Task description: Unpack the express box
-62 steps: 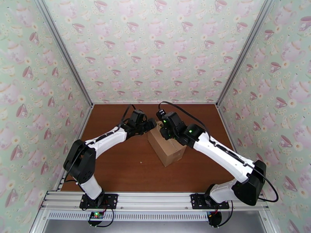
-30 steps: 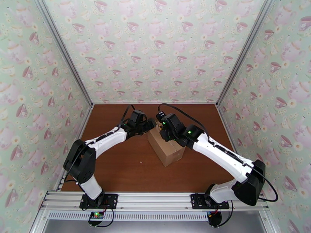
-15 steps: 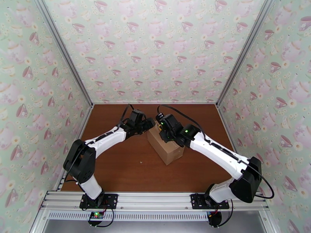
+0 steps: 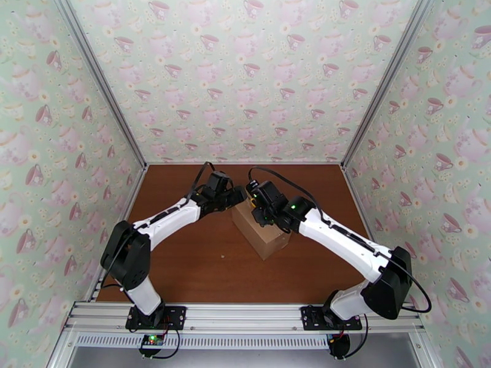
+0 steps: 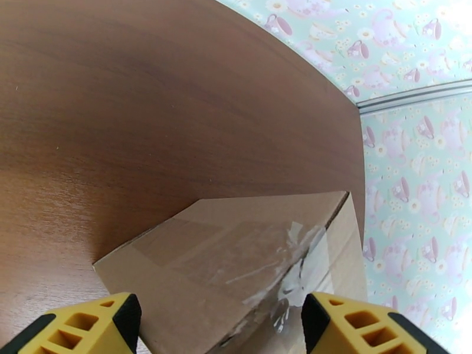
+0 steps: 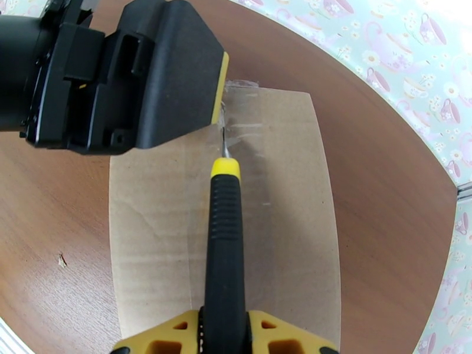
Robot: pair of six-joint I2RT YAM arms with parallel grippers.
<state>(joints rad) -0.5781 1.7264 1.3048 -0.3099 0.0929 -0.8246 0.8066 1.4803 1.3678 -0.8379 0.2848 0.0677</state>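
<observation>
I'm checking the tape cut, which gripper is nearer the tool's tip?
Left. The left gripper straddles the express box at its far end, just beside the tip of the tool; the right gripper sits at the handle's other end, clamped on it.

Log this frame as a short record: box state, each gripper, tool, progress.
express box: on the table, flaps closed, tape along seam
left gripper: open, fingers straddling one end of the box
right gripper: shut on black-handled tool
tool tip: at the tape, beside the left gripper
progress: box not yet opened
</observation>
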